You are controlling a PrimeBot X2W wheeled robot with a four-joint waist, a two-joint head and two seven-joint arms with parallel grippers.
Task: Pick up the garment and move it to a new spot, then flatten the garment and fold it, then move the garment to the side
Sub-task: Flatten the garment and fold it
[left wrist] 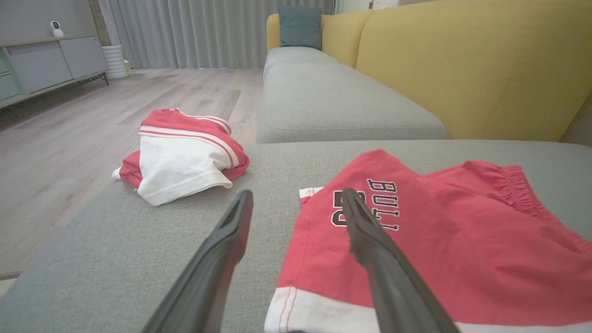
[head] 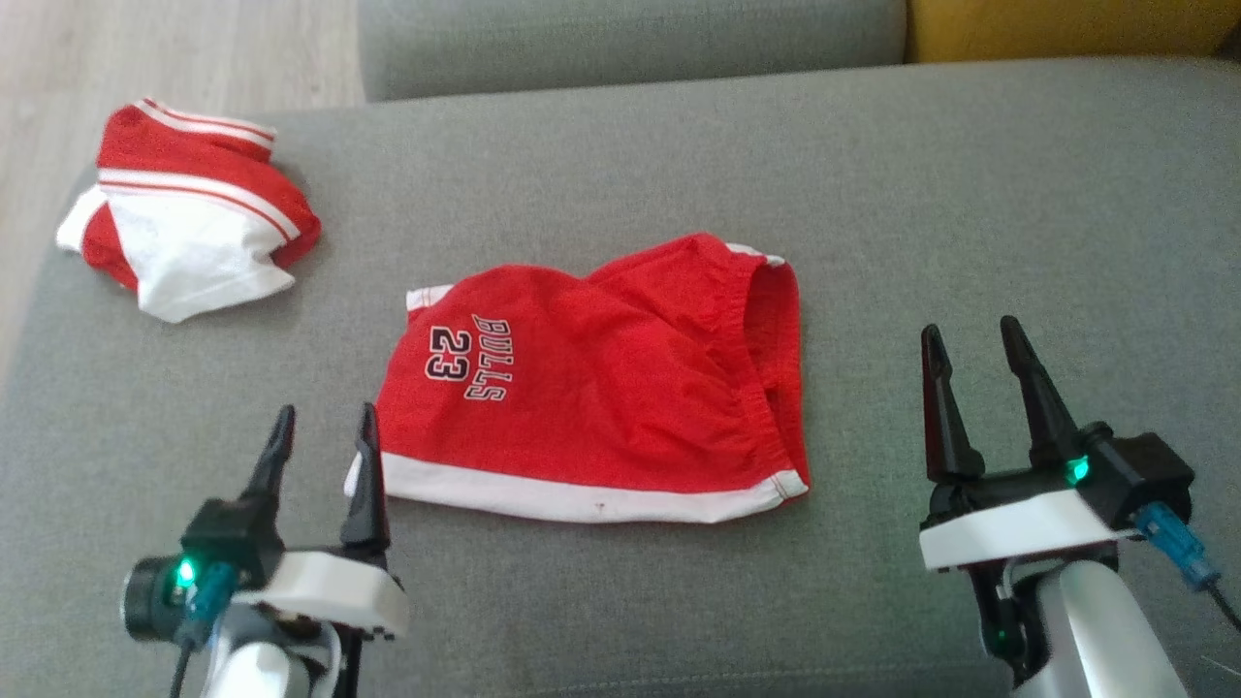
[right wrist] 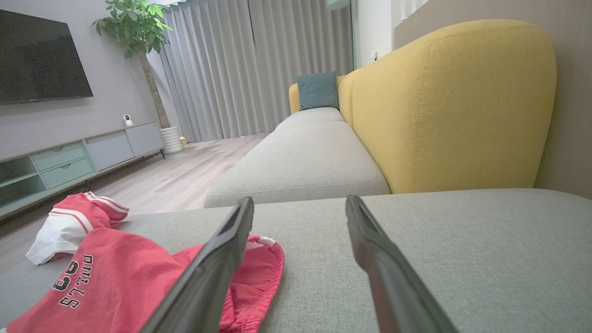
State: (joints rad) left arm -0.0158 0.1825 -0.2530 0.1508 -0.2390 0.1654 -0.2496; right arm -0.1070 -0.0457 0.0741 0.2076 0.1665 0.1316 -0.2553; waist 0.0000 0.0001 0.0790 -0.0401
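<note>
**Red shorts spread on the sofa seat, both end effectors open and empty**

The grey sofa seat point(head: 873, 194) takes up most of the head view and carries both pieces of clothing. In the left wrist view, a yellow backrest point(left wrist: 462, 69) rises along its far side at the upper right. A teal cushion point(left wrist: 299, 27) sits at the distant end of the sofa, top centre. Wooden floor point(left wrist: 92, 115) runs along the left of that view.

The red shorts point(head: 601, 388), the task's garment, lie in the centre of the head view. They are mostly flat, with a white hem band along the lower edge and a "BULLS 23" print towards the left. The gathered waistband faces the right of the frame, and the cloth ridges up along the upper edge.

A crumpled red-and-white garment point(head: 184, 223) sits at the upper left, near the seat's edge and well apart from the shorts.

The left end effector point(head: 327, 412) is at the lower left with its fingers spread and nothing between them. One finger overlaps the hem corner of the shorts, and whether it touches the cloth cannot be told. The right end effector point(head: 971, 328) is at the lower right, over bare seat just beside the waistband, also spread wide and empty.
</note>
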